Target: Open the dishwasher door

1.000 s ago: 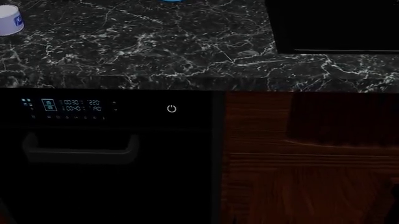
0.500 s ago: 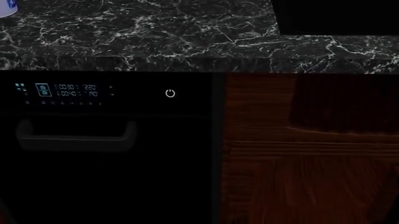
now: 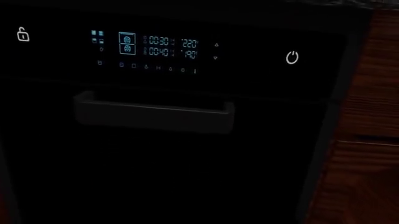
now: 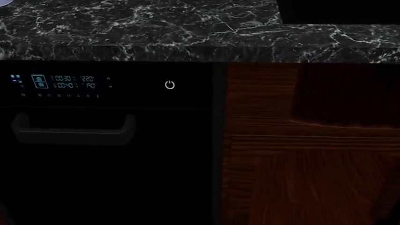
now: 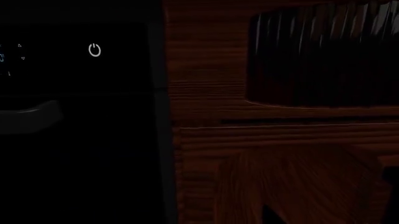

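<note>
The dishwasher door (image 4: 106,164) is a glossy black panel filling the left half of the head view, and it stands shut. A dark-grey bar handle (image 4: 74,130) crosses it below the cyan digits (image 4: 72,82) and the white power symbol (image 4: 170,85). The left wrist view faces the door (image 3: 187,172) from close by, with the handle (image 3: 154,114) under the display (image 3: 159,47). No left gripper shows against the black. The right wrist view catches the handle's end (image 5: 31,114) and the power symbol (image 5: 94,50). Dark wedges at its edge may be right fingers (image 5: 268,215).
A black marble countertop (image 4: 156,33) overhangs the dishwasher. Reddish-brown wood cabinet fronts (image 4: 312,154) stand right of the door, and they fill most of the right wrist view (image 5: 281,154). A black basin corner (image 4: 337,11) sits at the counter's back right.
The head view has shifted downward: the countertop, display and handle all sit higher in the picture than before, and the white cup has almost left the view. The door stays shut.
</note>
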### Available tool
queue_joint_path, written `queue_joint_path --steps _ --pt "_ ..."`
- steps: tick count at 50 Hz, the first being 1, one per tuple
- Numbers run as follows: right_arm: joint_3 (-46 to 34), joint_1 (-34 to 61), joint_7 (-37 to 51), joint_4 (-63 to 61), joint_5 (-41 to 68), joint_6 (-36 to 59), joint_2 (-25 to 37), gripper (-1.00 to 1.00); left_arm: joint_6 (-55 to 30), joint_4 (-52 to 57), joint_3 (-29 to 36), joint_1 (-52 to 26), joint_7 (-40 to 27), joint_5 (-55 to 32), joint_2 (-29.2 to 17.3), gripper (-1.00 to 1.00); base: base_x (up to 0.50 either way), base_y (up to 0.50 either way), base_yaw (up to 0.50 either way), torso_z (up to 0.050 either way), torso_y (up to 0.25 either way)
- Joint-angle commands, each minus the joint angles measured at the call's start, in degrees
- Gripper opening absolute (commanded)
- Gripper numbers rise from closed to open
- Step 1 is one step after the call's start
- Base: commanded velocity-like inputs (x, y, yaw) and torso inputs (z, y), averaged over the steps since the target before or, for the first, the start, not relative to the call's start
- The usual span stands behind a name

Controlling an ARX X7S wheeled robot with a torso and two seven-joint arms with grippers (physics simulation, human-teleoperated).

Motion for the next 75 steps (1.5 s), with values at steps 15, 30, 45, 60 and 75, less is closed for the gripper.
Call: queue_joint_path --steps 15,30,45,60,75 --pt "-0.75 0.45 0.76 1.27 0.41 -0.87 0.57 1.00 1.19 -1.06 0.65 -0.55 -0.46 -0.49 -0.51 1.00 0.33 0.00 0.00 0.000 0.000" --pt "-1.05 0.23 1.52 0.84 0.70 -1.20 0.84 1.00 1.23 -0.79 1.21 -0.51 -0.88 -0.68 -0.85 1.00 0.32 0.00 0.00 0.000 0.000" --pt "-1.53 -0.64 1.93 0.03 1.27 -1.56 1.16 1.00 -6.30 6.28 3.18 1.77 -4.00 5.32 -6.15 1.00 0.00 0.00 0.00 0.000 0.000" --pt "-1.92 -0.19 1.86 1.49 1.91 -2.67 1.16 1.00 -29.19 18.57 16.09 -2.87 -0.55 29.95 -19.66 1.00 0.00 0.00 0.00 0.000 0.000" --pt "-1.97 -0.49 2.27 1.70 2.58 -3.47 1.42 1.00 -38.72 19.85 25.39 -8.29 7.86 42.20 -25.56 1.00 0.00 0.00 0.00 0.000 0.000"
